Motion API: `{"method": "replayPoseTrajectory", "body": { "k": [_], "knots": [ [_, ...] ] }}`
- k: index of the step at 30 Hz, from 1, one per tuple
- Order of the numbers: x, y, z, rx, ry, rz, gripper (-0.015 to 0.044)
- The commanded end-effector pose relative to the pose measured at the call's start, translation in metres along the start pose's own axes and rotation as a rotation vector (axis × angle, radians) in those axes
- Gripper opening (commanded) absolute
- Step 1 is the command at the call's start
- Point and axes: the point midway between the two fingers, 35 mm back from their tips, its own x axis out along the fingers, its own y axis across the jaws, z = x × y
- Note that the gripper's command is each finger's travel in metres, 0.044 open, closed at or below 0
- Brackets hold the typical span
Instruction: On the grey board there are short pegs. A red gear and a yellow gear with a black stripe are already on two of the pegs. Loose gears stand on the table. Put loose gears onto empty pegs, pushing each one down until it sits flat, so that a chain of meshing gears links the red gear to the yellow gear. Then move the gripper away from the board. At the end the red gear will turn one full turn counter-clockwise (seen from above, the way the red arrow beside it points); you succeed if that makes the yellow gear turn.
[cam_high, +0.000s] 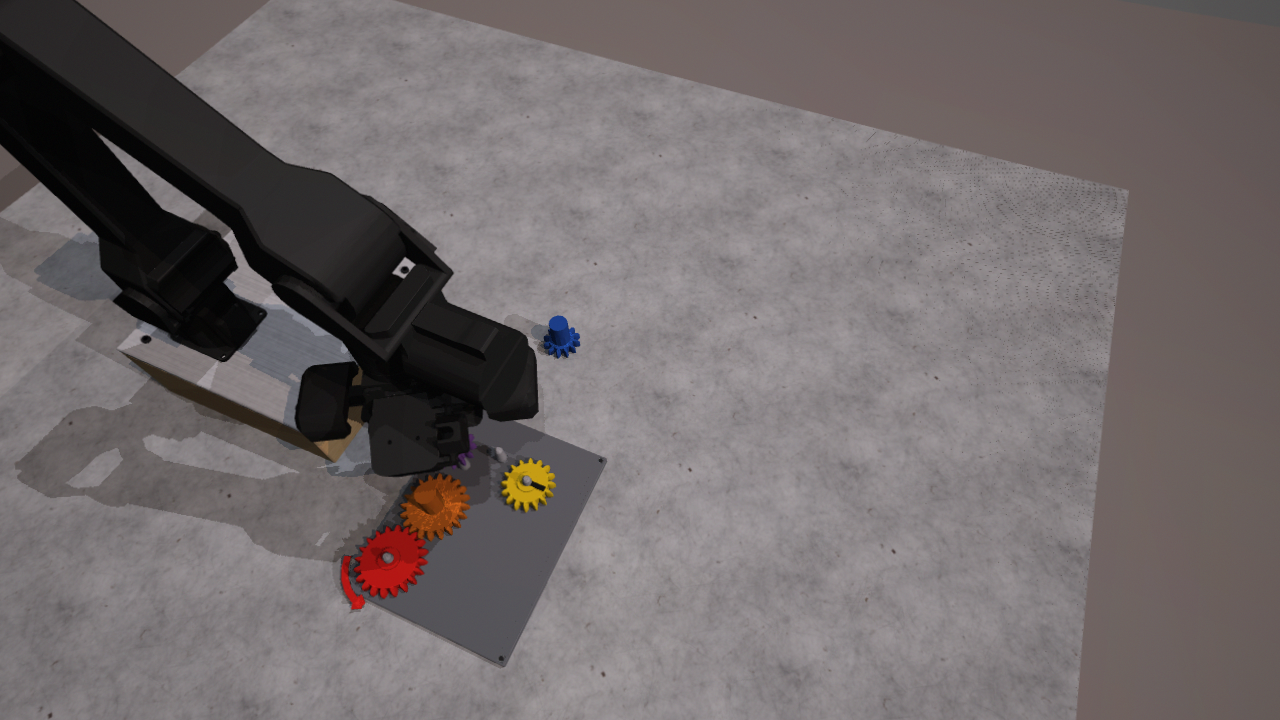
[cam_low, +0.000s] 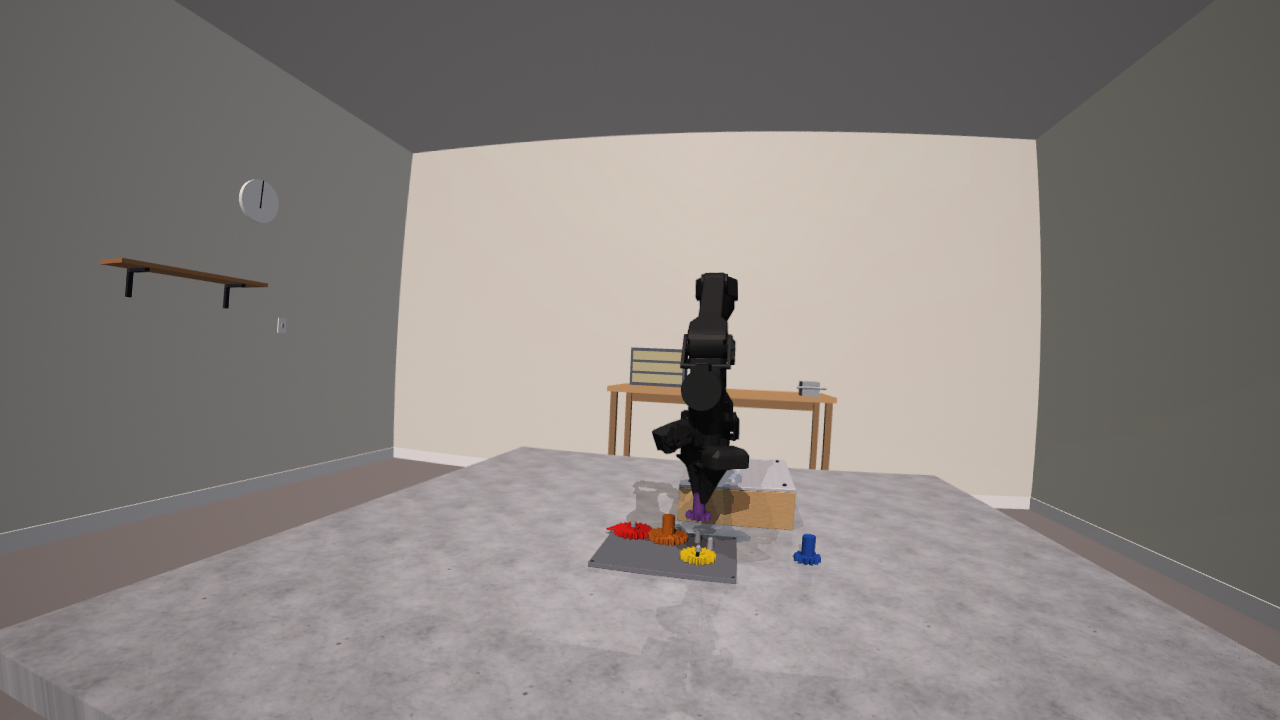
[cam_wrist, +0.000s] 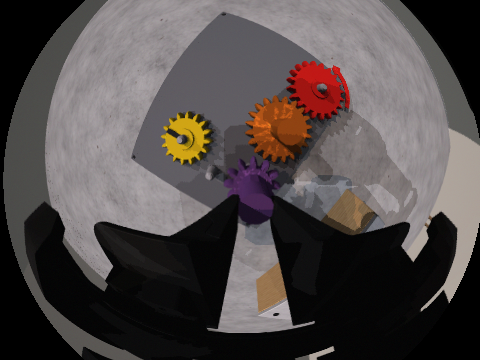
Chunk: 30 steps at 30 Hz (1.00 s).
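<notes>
While the arm leans in from the upper left of the top view, the worktop (cam_high: 805, 376) (cam_low: 429, 617) (cam_wrist: 100, 80) runs under everything: mottled grey, scattered dark specks. Exterior view: pale back wall (cam_low: 716, 250), darker grey side walls. Wooden table (cam_low: 742, 394) against the back wall, slatted panel (cam_low: 656, 367) on its left part, small grey item (cam_low: 809, 388) on its right. Wall shelf (cam_low: 183, 272) at left of frame, round clock (cam_low: 258, 200) above it.

Wooden base box (cam_high: 223, 403) (cam_low: 760, 508) under the arm, pale top, just behind the grey board (cam_high: 510, 573) (cam_low: 644, 570) (cam_wrist: 215, 65).

Gripper (cam_high: 452, 443) (cam_low: 699, 501) (cam_wrist: 254, 202) narrowly open, clamped on the stem of the purple gear (cam_high: 470, 447) (cam_low: 698, 514) (cam_wrist: 252, 185). That gear is above the board, near its edge on the base box side. Gripper body hides most of it in the top view.

Orange gear (cam_high: 435, 506) (cam_low: 667, 534) (cam_wrist: 278, 130) on the board, beside the red gear (cam_high: 392, 563) (cam_low: 631, 530) (cam_wrist: 315, 90), teeth at its teeth. Yellow gear (cam_high: 530, 486) (cam_low: 698, 556) (cam_wrist: 188, 135) apart from both; bare peg (cam_high: 499, 454) (cam_wrist: 208, 171) next to it. Blue gear (cam_high: 561, 338) (cam_low: 807, 555) upright on the worktop, off the board, right of it in the exterior view.
</notes>
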Motion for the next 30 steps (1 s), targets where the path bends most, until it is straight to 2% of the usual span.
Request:
{"method": "replayPoseTrajectory", "body": {
  "k": [1, 10, 26, 30],
  "knots": [
    [0.006, 0.0, -0.001, -0.054, 0.005, 0.003, 0.0],
    [0.018, 0.0, 0.0, -0.004, 0.005, 0.003, 0.0],
    [0.033, 0.0, 0.0, 0.401, 0.006, 0.001, 0.0],
    [0.033, 0.0, 0.0, 0.39, 0.006, 0.001, 0.0]
  ]
}}
